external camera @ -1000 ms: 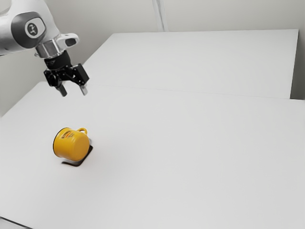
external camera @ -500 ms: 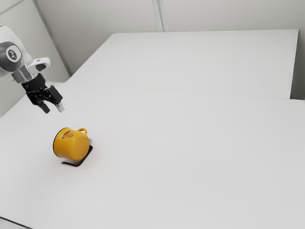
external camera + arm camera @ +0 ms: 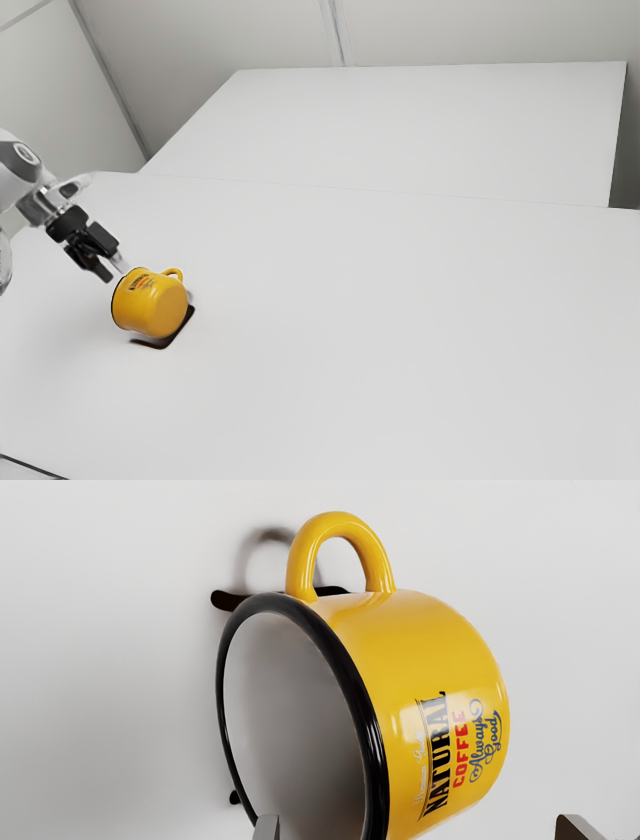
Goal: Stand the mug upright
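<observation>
Down toward the mug [image 3: 151, 303] comes the gripper [image 3: 114, 269], now close by its dark rim [image 3: 374, 740], fingers wide apart and holding nothing. The mug lies on its side on the table [image 3: 400, 320]; gripping and righting it remain.

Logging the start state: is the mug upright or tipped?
Tipped on its side: the mug's open mouth faces sideways, toward the exterior view's left.

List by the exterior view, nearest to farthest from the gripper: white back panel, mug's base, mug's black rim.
1. Black rim: beside the gripper, on the mug's side toward the exterior view's left.
2. Base: the mug's other end.
3. White back panel: well beyond the mug.
</observation>
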`<action>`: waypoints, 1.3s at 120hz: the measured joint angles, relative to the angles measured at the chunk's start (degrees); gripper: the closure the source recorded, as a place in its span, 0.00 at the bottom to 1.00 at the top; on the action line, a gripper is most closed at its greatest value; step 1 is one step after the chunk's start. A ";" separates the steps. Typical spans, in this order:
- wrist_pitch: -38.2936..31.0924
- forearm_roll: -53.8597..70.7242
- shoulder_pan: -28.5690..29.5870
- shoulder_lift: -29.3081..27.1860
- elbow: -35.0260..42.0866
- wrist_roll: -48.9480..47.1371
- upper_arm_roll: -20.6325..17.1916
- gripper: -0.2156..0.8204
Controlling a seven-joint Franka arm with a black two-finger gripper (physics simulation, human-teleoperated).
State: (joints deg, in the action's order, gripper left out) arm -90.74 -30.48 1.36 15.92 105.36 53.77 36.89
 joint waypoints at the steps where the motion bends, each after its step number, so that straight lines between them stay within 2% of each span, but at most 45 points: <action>1: 0.21 -0.30 0.22 0.30 -0.13 0.30 -0.04 0.21; 16: 2.84 -4.53 2.14 3.21 -1.42 4.39 -0.95 0.21; 55: 8.55 -10.70 3.70 5.27 0.23 11.06 -1.54 0.22; 68: 10.99 -11.55 4.87 5.83 0.64 11.87 -1.56 0.36; 87: 12.95 -12.08 5.10 5.99 0.74 12.74 -1.65 0.65; 103: 13.73 -12.24 5.13 5.98 0.74 13.32 -1.98 0.81; 120: 14.04 -12.47 5.13 5.91 0.74 13.82 -2.17 0.90; 143: 13.66 -12.29 4.96 5.35 0.63 14.29 -3.02 0.94; 156: 11.85 -9.86 4.50 2.16 0.66 14.48 -5.03 0.95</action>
State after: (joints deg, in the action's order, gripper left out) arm -78.89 -40.34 5.86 18.09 106.02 68.25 31.86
